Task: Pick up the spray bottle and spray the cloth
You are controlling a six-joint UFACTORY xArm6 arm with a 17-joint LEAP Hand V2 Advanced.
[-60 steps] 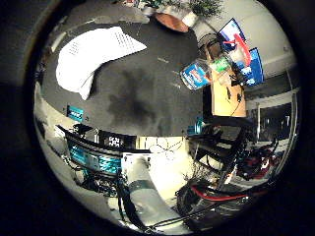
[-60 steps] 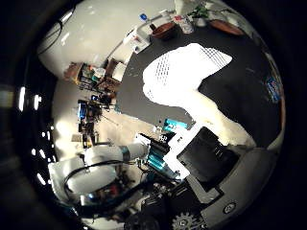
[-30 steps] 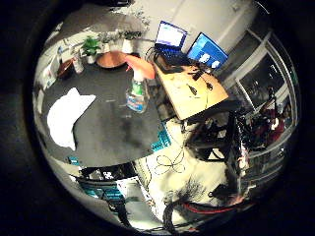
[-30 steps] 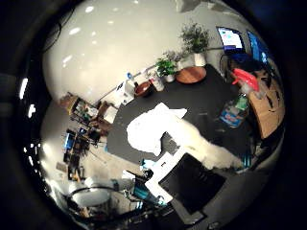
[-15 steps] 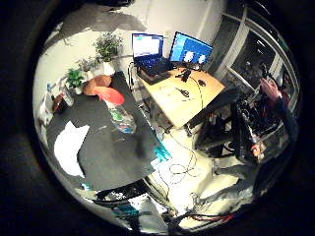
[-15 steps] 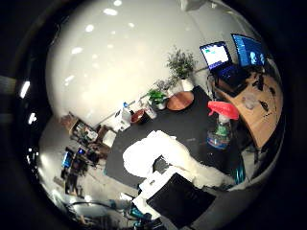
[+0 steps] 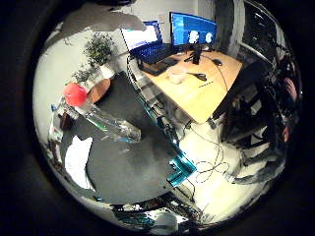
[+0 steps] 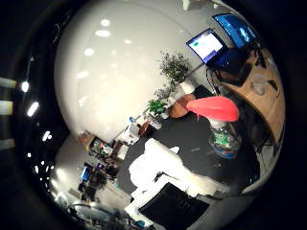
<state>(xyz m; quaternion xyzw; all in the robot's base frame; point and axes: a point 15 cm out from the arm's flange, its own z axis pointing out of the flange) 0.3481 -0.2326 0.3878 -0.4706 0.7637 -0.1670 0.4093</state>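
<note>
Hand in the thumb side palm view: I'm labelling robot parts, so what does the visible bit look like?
Only a small part of the hand shows at the view's edge: a flat black panel bordered by white blocky pieces. No markings can be made out.

Looked like an office or lab: wooden desk (image 7: 206,88) with laptop (image 7: 147,46) and monitor (image 7: 193,28), potted plants (image 7: 98,51) by a white wall, black worktable (image 7: 133,167).
</note>
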